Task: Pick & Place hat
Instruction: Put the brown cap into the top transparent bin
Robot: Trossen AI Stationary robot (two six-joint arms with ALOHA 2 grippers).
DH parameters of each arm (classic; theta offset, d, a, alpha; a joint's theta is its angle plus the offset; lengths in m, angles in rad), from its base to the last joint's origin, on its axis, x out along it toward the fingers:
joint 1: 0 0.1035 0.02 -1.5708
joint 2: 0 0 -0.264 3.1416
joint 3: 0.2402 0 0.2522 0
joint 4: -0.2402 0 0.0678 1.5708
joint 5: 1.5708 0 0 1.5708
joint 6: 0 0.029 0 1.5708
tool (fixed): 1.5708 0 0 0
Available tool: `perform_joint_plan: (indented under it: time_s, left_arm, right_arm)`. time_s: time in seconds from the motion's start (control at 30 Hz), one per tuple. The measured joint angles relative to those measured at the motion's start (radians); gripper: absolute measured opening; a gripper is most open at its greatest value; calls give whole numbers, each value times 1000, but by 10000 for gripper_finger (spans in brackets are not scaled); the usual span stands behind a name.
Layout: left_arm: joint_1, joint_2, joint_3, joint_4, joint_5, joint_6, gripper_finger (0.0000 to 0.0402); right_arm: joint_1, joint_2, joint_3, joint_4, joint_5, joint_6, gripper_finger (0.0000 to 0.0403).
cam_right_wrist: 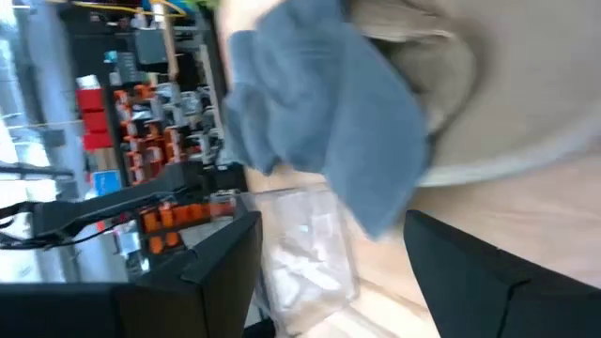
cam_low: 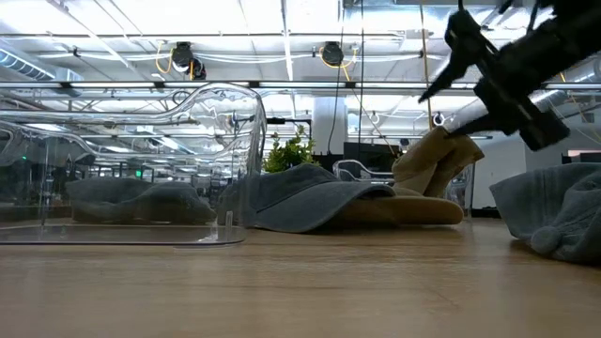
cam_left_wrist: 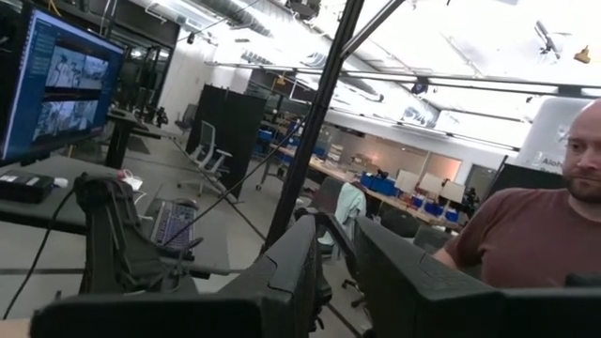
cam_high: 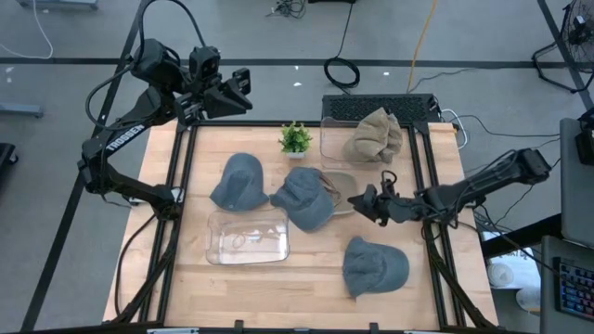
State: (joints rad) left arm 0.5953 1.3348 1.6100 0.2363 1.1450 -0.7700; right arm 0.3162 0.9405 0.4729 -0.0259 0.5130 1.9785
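On the wooden table [cam_high: 186, 278] there are 5 hats and 2 clear bins. A small green plant [cam_high: 296, 138] stands near the far edge, and just beside it a clear bin [cam_high: 332, 147] holds a crumpled tan hat [cam_high: 375, 135] at the far right corner. A second, flat clear bin [cam_high: 247, 238] lies toward the near left, with nothing solid visible in it. A blue bucket hat [cam_high: 240, 181] sits left of centre, touching that bin's far side. Another blue cap [cam_high: 374, 267] lies alone near the near right edge.

Right in the middle, a blue cap [cam_high: 304, 197] rests partly over a tan hat brim [cam_high: 340, 184], the 2 overlapping. The right pincer [cam_high: 358, 202] hovers just beside that pair on their right side, above the table, fingers spread wide and holding nothing; its wrist view shows the blue cap [cam_right_wrist: 319, 103] close ahead between the 2 dark fingers [cam_right_wrist: 488, 272]. The left pincer [cam_high: 243, 88] is up off the far left corner, fingers close together, gripping nothing.
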Motion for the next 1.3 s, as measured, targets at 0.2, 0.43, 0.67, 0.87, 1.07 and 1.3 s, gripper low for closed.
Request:
perform_joint_plan:
  time_s: [0.2,0.43,0.67,0.87,1.07,1.3]
  left_arm:
    - [0,0,0,0,8,0,85]
    - [0,0,0,0,10,0,85]
    - [0,0,0,0,10,13,85]
    - [0,0,0,0,9,15,85]
    - [0,0,0,0,7,15,85]
    - [0,0,0,0,7,11,85]
  right_arm:
    - [38,0,-54,-1,-2,90,249]
    - [46,4,-117,-1,-39,183,249]
    - [39,60,-165,-1,-90,278,249]
    - [-16,105,-167,33,-93,275,249]
    - [-77,150,-167,88,-115,260,249]
    - [-130,239,-167,234,-169,222,249]
